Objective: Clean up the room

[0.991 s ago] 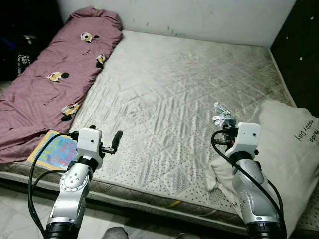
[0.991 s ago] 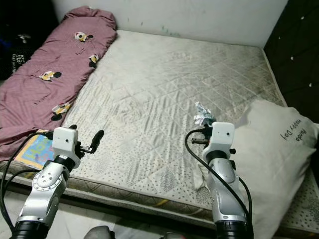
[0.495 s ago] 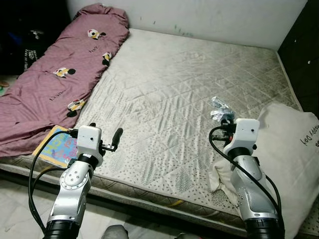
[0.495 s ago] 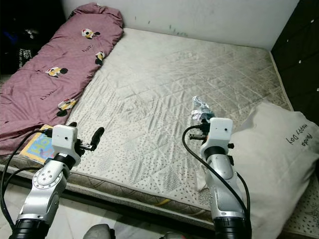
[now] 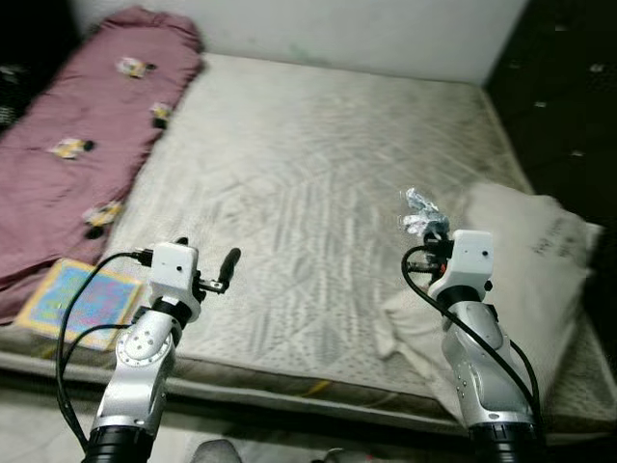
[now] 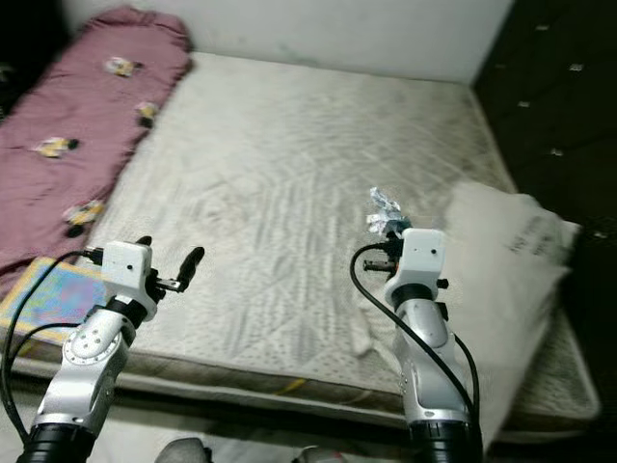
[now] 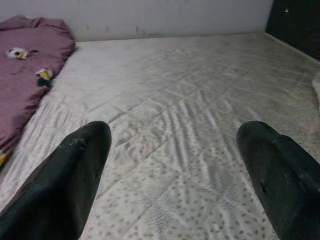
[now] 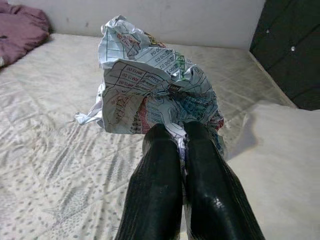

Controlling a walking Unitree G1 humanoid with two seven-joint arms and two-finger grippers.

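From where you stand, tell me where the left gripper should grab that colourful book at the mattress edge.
Grip the colourful book by its near corner at the mattress edge, coming in low from the front. It lies flat, so that overhanging edge probably gives the open left gripper its easiest pinch.

We see a crumpled paper wrapper (image 8: 152,95), white with red, green and blue printed tables, pinched between the closed fingers of the right gripper (image 8: 181,137) and held up above the pale quilted mattress (image 5: 289,183), beside the white pillow (image 5: 521,251).
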